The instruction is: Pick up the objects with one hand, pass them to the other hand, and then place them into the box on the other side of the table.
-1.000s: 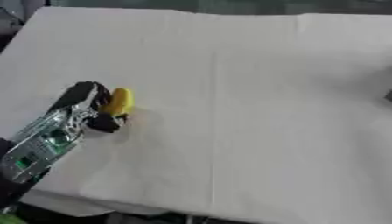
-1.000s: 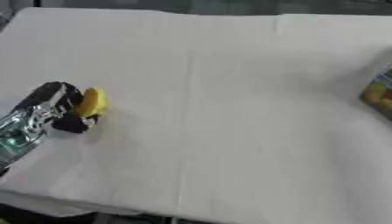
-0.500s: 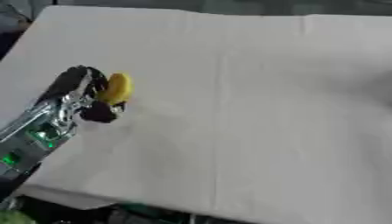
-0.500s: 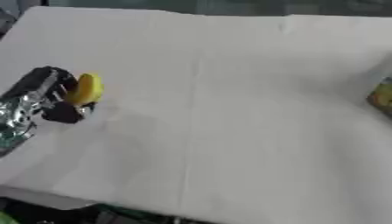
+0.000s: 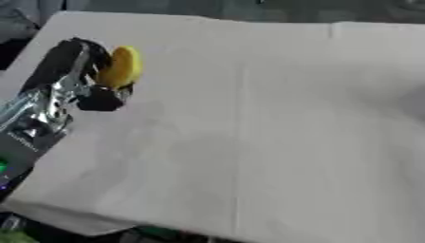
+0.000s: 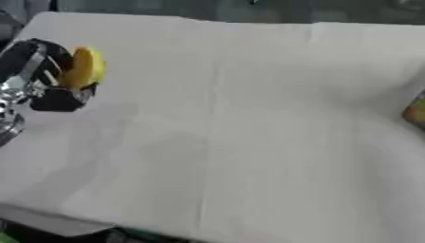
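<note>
Fingers of the left hand (image 5: 79, 76) curl round a yellow object (image 5: 120, 66), which sits in its grasp above the white-covered worktop (image 5: 274, 118). By my reading the pick-up is done and the pass comes next: the right hand, out of view, must meet it. Far across from the hand, something yellowish (image 6: 415, 113) shows at the worktop's edge; beyond is dark, blurred room.

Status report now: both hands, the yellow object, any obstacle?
Left hand shut on yellow object, lifted above white table. Right hand not in view. No obstacle visible.
</note>
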